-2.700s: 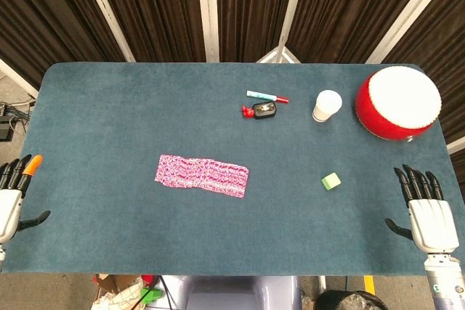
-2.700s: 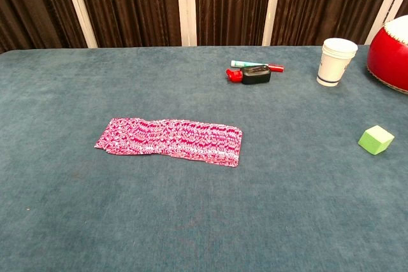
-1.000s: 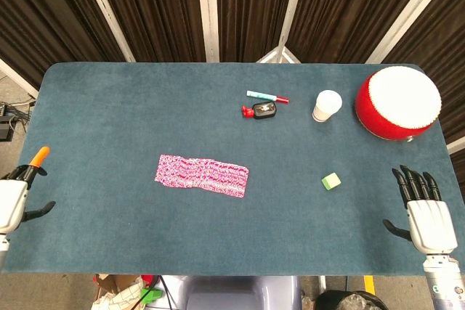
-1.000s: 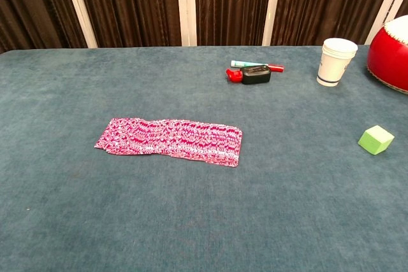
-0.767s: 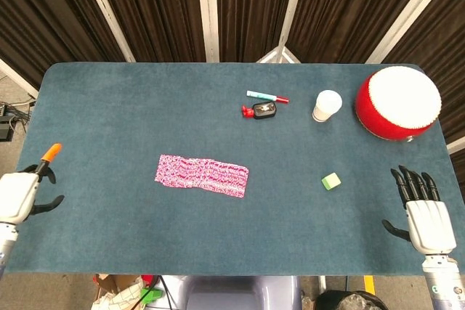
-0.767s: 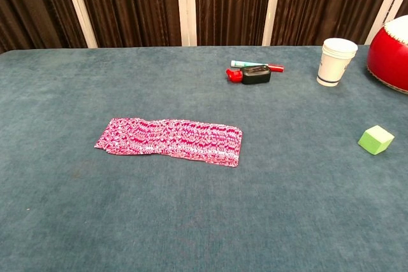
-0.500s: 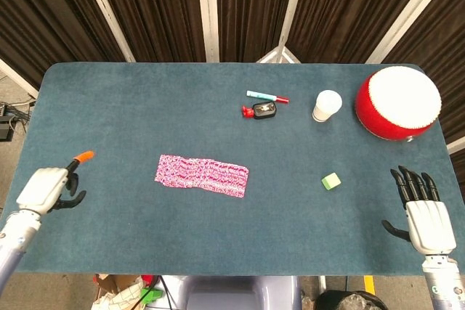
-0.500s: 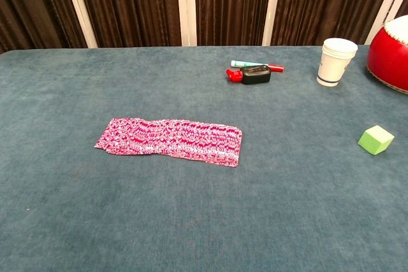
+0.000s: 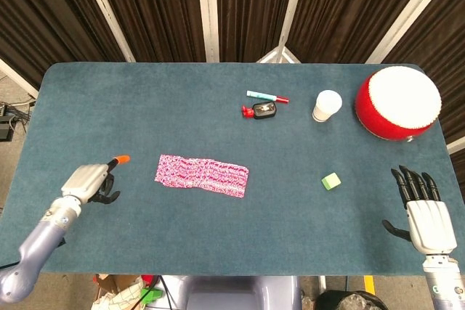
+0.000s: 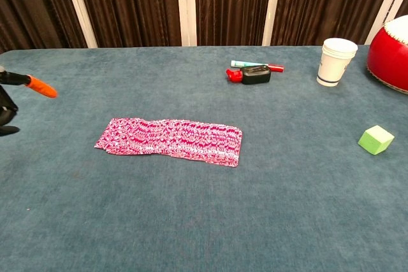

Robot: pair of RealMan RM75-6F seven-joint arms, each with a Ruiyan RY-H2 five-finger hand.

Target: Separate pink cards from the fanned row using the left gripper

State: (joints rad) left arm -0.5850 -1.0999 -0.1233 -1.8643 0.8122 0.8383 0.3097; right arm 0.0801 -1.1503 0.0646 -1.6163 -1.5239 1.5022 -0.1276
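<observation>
movement at last: left hand [image 9: 86, 181] has swung in over the worktop [image 9: 145, 99], orange-tipped finger pointing, other fingers curled on nothing, nearing the untouched pink cards [image 9: 202, 175]. right hand [image 9: 423, 208] idles, fingers spread.

Both views are evenly and brightly lit from above, with no harsh glare. Shadows are soft and short: the cup [image 9: 327, 105] and the green block [image 9: 331, 181] throw only faint dark rims onto the table [image 9: 145, 99]. The curtains behind stay dark and low in detail. The head view is sharp across the frame. In the chest view, the left hand [image 10: 7, 101] at the edge looks slightly soft.
</observation>
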